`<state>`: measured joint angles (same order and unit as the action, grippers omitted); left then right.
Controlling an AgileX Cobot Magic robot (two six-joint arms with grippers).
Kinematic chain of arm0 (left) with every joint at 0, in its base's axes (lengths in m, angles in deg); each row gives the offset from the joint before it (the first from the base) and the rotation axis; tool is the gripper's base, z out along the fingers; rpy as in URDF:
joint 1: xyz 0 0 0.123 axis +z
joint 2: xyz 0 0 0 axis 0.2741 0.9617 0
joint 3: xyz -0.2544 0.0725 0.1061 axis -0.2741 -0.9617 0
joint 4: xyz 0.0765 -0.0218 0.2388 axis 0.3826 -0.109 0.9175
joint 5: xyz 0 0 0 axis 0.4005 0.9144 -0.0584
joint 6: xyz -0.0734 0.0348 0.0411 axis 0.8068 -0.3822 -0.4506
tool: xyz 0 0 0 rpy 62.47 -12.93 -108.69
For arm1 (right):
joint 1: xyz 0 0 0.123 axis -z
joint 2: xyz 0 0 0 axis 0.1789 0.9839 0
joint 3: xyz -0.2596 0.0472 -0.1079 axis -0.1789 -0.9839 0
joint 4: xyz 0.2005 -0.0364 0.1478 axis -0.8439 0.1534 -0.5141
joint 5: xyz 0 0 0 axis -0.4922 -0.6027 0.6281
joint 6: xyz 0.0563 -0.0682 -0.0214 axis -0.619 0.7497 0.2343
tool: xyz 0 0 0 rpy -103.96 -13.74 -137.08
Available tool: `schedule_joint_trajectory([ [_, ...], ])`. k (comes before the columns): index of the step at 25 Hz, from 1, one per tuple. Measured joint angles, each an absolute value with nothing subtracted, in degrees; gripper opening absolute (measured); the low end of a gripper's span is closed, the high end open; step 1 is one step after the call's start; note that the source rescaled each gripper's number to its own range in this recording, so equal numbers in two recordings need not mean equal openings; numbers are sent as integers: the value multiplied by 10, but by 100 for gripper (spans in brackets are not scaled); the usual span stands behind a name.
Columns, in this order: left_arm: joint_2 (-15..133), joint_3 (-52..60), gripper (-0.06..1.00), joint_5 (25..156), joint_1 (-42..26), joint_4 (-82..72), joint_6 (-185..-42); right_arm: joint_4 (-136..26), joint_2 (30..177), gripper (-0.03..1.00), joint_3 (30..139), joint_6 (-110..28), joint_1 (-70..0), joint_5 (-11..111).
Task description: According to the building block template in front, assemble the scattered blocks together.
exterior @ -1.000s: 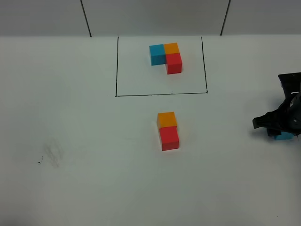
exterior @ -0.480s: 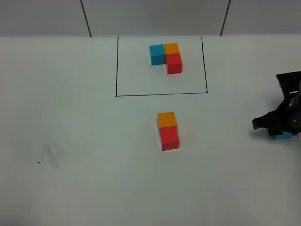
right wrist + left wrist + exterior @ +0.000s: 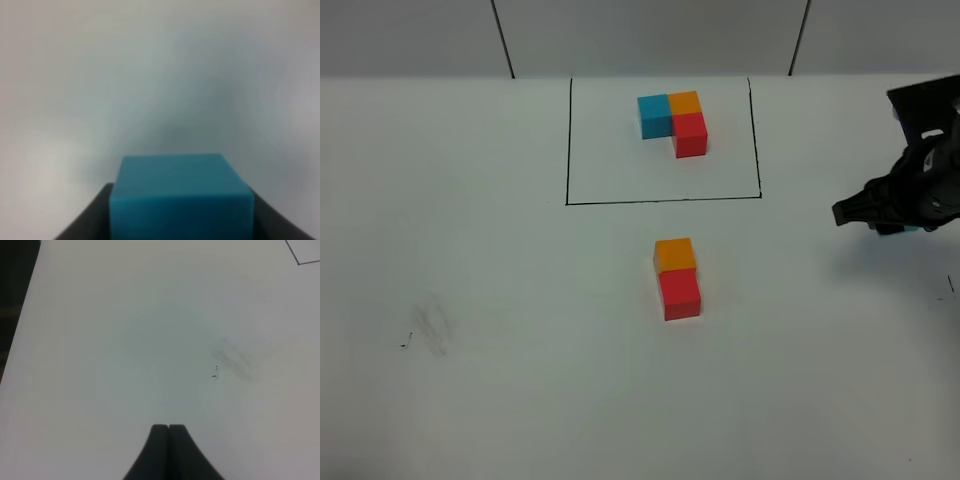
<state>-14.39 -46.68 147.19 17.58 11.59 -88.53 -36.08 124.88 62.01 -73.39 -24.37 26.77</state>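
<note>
The building block template (image 3: 672,118) is an L of blue, orange and red cubes inside a black drawn frame (image 3: 660,201) at the back centre. Of the scattered blocks, the orange cube (image 3: 674,254) and the red cube (image 3: 680,294) sit touching in a short column in front of the frame. My right gripper (image 3: 906,222) hangs above the table at the far right, shut on the sky-blue cube (image 3: 180,195), which fills the space between its fingers (image 3: 87,220). In the left wrist view my left gripper (image 3: 168,428) is shut on nothing, over bare table.
The white table (image 3: 470,250) carries a faint grey smudge (image 3: 430,330) at the left, which also shows as the smudge (image 3: 232,360) in the left wrist view. The table's left edge (image 3: 22,325) borders a dark drop. A wall with black seams runs behind.
My right gripper has risen off the table with the blue cube and moved back, away from the front edge. The left gripper and the other cubes have not moved.
</note>
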Motion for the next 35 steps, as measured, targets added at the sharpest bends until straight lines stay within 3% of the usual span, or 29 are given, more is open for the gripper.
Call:
schedule_joint_trajectory([
  [10,-144,-467,0,1472,176,116,-885,-361,1242,44,706,-588,-374,217],
  [23,-144,-467,0,1472,176,116,-885,-397,1242,44,707,-98,-493,178],
  [30,-144,-467,0,1473,176,116,-885,-447,1246,44,716,-85,-512,200],
  [35,-144,-467,0,1473,176,116,-885,-455,1289,43,789,-83,-522,157],
])
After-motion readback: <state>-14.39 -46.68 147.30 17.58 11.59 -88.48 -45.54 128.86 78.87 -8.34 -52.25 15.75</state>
